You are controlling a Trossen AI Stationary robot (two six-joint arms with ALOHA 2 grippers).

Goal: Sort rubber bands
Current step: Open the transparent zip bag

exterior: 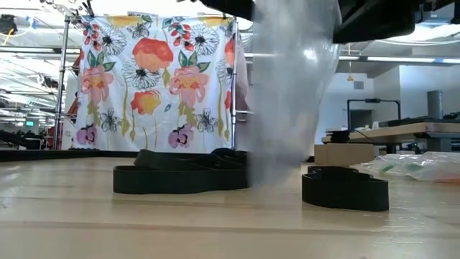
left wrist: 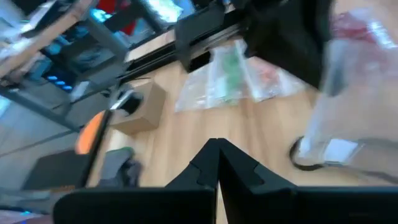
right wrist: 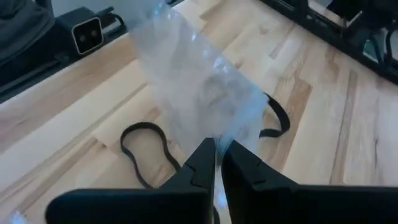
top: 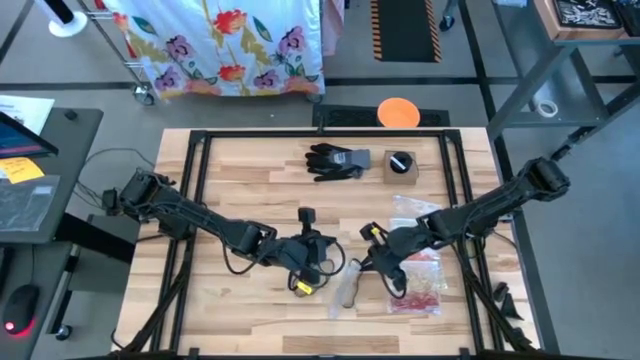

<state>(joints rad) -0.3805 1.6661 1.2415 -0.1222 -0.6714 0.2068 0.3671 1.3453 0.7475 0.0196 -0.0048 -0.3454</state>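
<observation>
Right claw (right wrist: 217, 155) pinches clear bag (right wrist: 199, 93); left claw (left wrist: 217, 163) closed, empty. Lift slow, keep bag clear of black bands (right wrist: 146, 146) at 6 o'clock on tabletop (top: 250, 165).

Two black rubber bands (right wrist: 146, 152) lie flat on wood; red ones (top: 425, 290) seemingly bagged.

Floral curtain (exterior: 154, 79) behind wooden table (top: 250, 195)

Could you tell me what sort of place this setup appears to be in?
Probably a robotics lab or workshop: a wooden table in a metal frame, a floral cloth hung on a rack as a backdrop, and a side desk with a computer mouse.
</observation>
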